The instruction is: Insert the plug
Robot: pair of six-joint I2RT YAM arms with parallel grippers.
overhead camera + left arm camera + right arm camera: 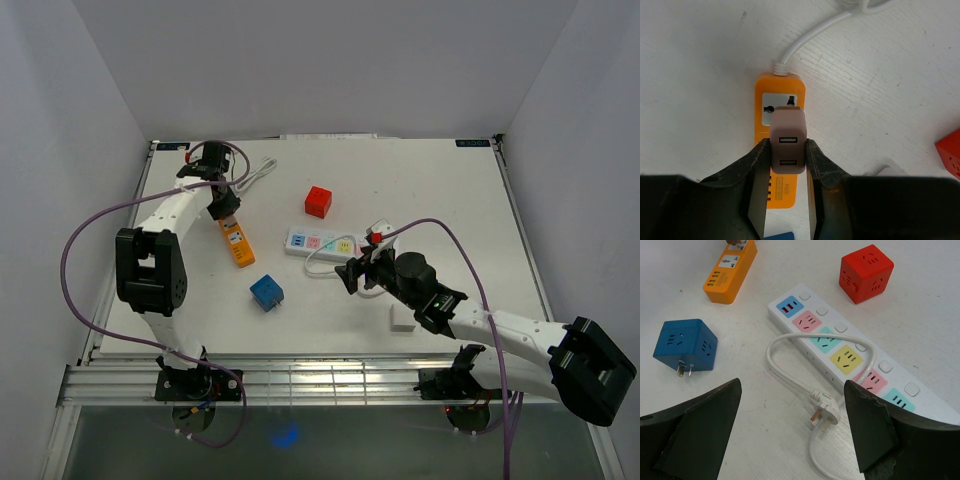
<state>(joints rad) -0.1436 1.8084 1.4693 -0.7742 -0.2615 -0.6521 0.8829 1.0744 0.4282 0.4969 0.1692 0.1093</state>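
Left gripper (788,150) pinches pinkish charger (788,122) over far-left orange strip (779,87), lined up for insertion; right gripper (792,425) wide, empty.

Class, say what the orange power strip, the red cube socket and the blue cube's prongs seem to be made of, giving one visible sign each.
The orange power strip: probably moulded plastic, smooth, faint sheen. The red cube socket: likely plastic too, uniform colour, rounded edges. The blue cube's prongs: apparently metal, grey and shiny.
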